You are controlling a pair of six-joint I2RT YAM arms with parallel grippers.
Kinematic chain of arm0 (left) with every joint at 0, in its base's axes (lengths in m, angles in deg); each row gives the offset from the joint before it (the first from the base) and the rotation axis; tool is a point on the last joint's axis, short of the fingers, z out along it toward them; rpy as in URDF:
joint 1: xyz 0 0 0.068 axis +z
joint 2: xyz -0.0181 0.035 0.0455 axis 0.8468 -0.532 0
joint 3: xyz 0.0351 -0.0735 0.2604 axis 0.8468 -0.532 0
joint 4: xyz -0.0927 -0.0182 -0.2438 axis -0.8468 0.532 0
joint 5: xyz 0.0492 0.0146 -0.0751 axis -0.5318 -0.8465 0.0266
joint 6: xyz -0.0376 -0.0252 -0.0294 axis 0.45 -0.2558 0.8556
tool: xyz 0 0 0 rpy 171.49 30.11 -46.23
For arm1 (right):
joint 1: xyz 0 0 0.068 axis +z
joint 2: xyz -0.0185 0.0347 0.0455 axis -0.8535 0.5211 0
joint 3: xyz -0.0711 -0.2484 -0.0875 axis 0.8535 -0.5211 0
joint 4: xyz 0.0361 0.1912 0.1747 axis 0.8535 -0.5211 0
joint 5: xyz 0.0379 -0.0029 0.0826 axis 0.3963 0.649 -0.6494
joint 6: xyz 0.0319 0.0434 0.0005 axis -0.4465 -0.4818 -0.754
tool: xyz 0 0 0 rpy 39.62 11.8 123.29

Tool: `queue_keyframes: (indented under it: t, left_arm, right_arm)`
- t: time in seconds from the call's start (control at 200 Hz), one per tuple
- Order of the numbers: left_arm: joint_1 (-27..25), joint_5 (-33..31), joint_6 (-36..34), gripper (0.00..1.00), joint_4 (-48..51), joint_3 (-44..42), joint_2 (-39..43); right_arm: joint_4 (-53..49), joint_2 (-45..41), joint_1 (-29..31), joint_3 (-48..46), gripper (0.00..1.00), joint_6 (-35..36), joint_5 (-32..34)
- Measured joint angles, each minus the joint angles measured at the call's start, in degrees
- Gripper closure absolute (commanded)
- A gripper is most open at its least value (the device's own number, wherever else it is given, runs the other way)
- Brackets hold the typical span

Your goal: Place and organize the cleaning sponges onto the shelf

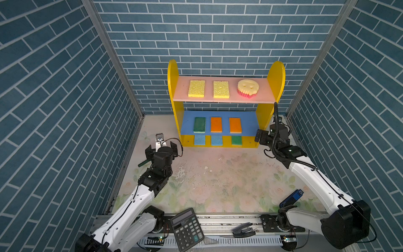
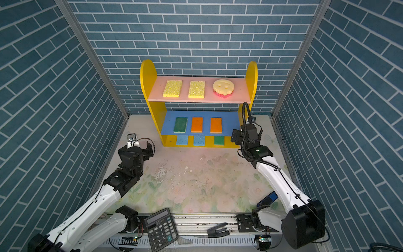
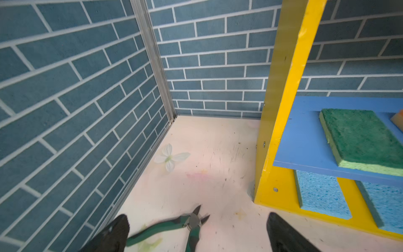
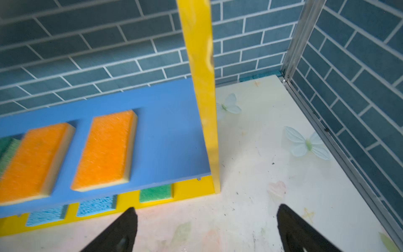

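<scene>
Sitting against the back wall (image 1: 218, 32) in both top views, the shelf (image 1: 173, 87) holds all nine cleaning sponges (image 1: 221, 89), three per board, while a calculator (image 1: 187, 231) lies on the front rail (image 1: 229, 218). Seen from the left wrist, the left gripper (image 3: 197, 215) spreads wide and empty, green-handled pliers (image 3: 193, 224) on the floor (image 3: 207, 152) beneath it, the shelf just beside. Seen from the right wrist, the right gripper (image 4: 206, 208) gapes wide, holding nothing, facing the shelf's side panel (image 4: 202, 87), with orange sponges (image 4: 104, 150) on the blue board (image 4: 170, 131).
</scene>
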Motion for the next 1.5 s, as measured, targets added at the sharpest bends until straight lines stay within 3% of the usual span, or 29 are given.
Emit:
queue_keyframes:
  t: [0.175, 0.465, 0.72, 0.85, 1.015, 1.125, 1.285, 1.5]
  left_arm:
    - [0.04, -0.28, -4.09, 0.00, -13.22, -10.23, 0.81]
    - [0.04, -6.36, -5.14, 0.00, -16.04, -8.24, -5.99]
    - [0.04, -6.91, -8.44, 0.00, -22.36, -14.73, -4.37]
    - [0.07, -8.35, -9.01, 0.00, -24.79, -15.56, -8.37]
    - [0.92, -5.62, -10.84, 0.00, -27.26, -15.06, -16.79]
    - [2.27, -2.51, -12.44, 0.00, -27.39, -11.67, -22.29]
    - [5.33, 2.25, -14.10, 0.00, -34.95, -9.16, -29.42]
    - [9.94, 11.65, -14.51, 0.00, -36.04, -6.38, -31.85]
  right_arm:
    - [5.20, -3.89, 0.00, -8.15, 0.01, 3.61, 1.55]
    - [29.86, -13.84, -0.02, -29.22, 0.01, 12.00, 1.01]
    - [31.21, -14.05, -0.15, -30.10, 0.01, 16.15, 4.90]
    - [34.23, -9.88, -0.48, -30.69, 0.01, 16.35, 6.86]
    - [34.27, -3.54, -1.25, -30.56, 0.01, 17.22, 9.81]
    - [34.32, 0.24, -1.70, -30.56, 0.02, 17.53, 15.34]
    - [35.28, 5.44, -4.57, -30.67, 0.01, 17.35, 19.37]
    - [52.11, 9.97, -8.70, -33.73, 0.01, 17.92, 16.83]
